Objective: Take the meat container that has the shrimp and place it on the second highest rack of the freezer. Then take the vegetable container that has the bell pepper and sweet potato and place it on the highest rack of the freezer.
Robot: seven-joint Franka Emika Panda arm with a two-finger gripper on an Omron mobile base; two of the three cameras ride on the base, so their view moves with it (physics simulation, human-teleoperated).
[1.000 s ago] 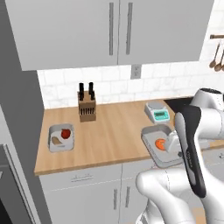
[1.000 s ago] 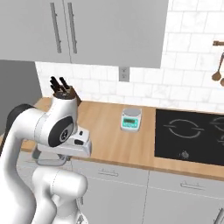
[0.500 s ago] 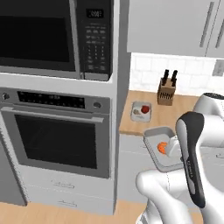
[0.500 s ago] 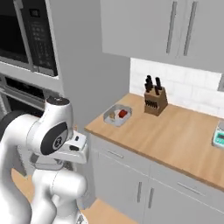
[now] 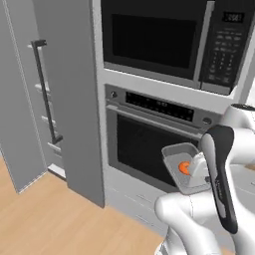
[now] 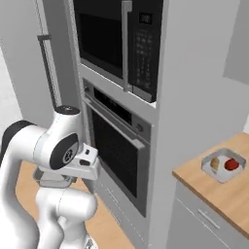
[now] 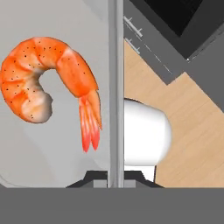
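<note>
My gripper (image 7: 116, 176) is shut on the rim of the grey meat container (image 5: 183, 166), one finger on each side of the thin wall. The curled orange-pink shrimp (image 7: 44, 83) lies inside it, seen as an orange spot (image 5: 185, 168) in the left base view. I hold the tray in the air in front of the oven. The freezer (image 5: 30, 99) stands at the far left, with its long dark bar handle (image 5: 46, 89) and thin light shelf edges beside it. The vegetable container (image 6: 222, 166) rests on the counter with the red bell pepper (image 6: 232, 164) and the tan sweet potato (image 6: 215, 164).
A wall oven (image 5: 149, 144) with a microwave (image 5: 164, 40) above it stands right behind the held tray. The tall grey panel (image 5: 72, 99) beside the oven is the freezer's right door. Wooden floor (image 5: 45, 214) lies open in front of the freezer.
The whole picture has swung left: the base has turned from the counter toward the oven, and the freezer has come into view. The shrimp container stays in my gripper.
</note>
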